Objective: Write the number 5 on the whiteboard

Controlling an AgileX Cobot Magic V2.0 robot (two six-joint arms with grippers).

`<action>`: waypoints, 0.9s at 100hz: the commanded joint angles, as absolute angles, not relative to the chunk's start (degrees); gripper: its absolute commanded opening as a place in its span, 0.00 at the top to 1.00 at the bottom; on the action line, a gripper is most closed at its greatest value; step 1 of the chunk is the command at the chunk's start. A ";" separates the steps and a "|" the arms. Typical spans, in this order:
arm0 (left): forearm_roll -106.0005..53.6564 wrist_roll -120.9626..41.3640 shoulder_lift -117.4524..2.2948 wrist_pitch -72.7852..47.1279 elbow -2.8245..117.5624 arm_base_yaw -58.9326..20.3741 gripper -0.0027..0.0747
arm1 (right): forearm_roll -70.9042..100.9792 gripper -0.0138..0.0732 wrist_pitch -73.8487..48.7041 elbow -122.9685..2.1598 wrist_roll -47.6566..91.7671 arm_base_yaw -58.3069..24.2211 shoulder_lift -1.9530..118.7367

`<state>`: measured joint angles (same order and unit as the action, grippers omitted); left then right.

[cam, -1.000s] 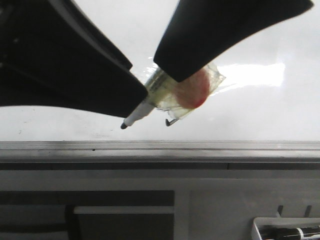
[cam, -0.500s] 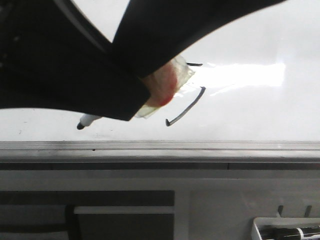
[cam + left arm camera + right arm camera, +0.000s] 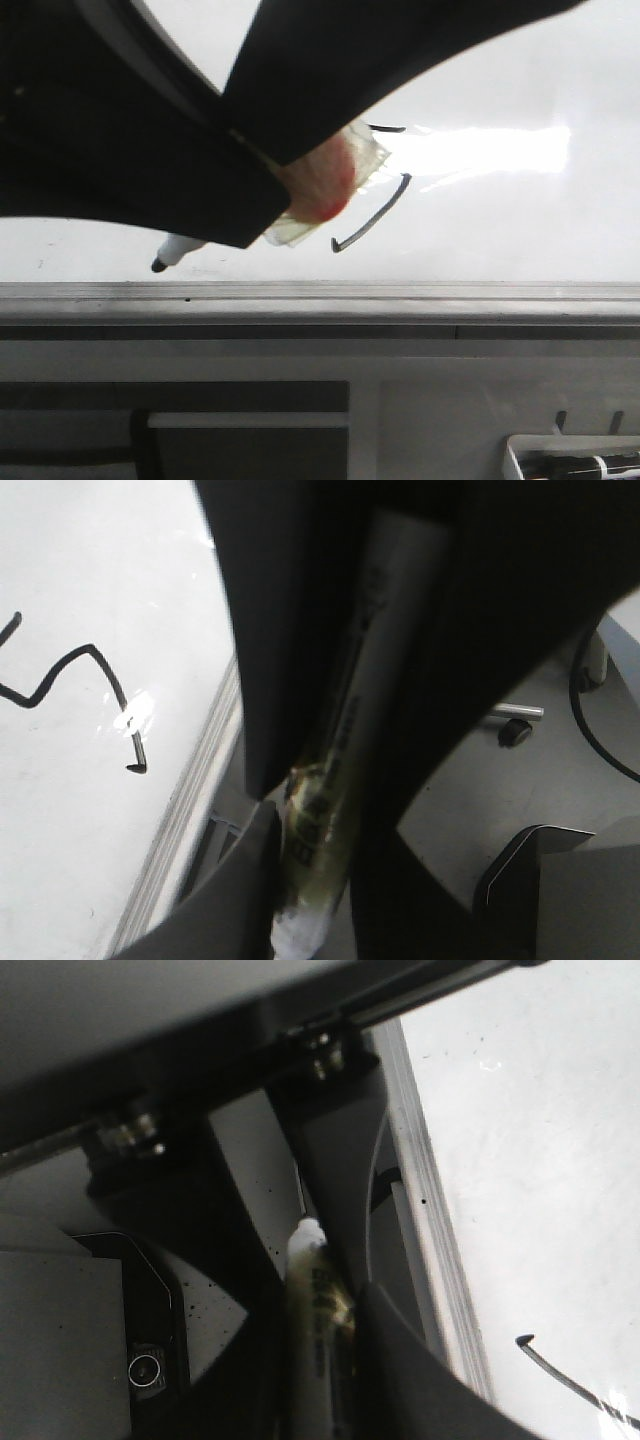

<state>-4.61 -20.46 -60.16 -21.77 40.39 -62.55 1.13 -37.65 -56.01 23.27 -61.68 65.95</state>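
The whiteboard (image 3: 500, 225) is glossy white with glare. The number 5 (image 3: 375, 210) shows on it as a short top bar and a hooked lower stroke; it also shows in the left wrist view (image 3: 75, 670), and its hook end in the right wrist view (image 3: 560, 1370). A white marker (image 3: 175, 250), wrapped in yellowed tape with a red blob, lies low over the board, its nib near the rail. My left gripper (image 3: 250, 215) and my right gripper (image 3: 300, 140) both close round its barrel (image 3: 370, 710) (image 3: 310, 1300). The fingers hide the middle of the 5.
A grey metal rail (image 3: 400, 292) edges the whiteboard at the front. Below it is grey framing. A small white tray (image 3: 520, 455) with markers sits at the bottom right corner. Floor and a cable show beyond the board's edge in the left wrist view.
My right gripper has carried the marker leftward, away from the 5, and its nib now pokes out past my left gripper. The lower stroke and top bar are uncovered. My left gripper has barely moved.
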 commanded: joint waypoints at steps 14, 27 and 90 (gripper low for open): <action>-7.03 -17.10 -59.50 -18.14 42.38 -62.69 0.99 | 1.09 0.89 -33.70 -57.87 23.66 -62.05 64.63; -7.03 -17.10 -59.50 -18.14 42.38 -62.69 0.99 | 1.09 0.89 -33.26 -57.87 23.66 -62.05 64.49; -7.03 -15.96 -59.50 -19.16 42.38 -62.47 0.99 | 1.09 0.40 -24.57 -57.87 23.55 -61.54 55.10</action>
<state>-6.24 -17.61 -60.16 -22.68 40.71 -62.57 1.03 -28.60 -56.01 23.40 -61.86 56.77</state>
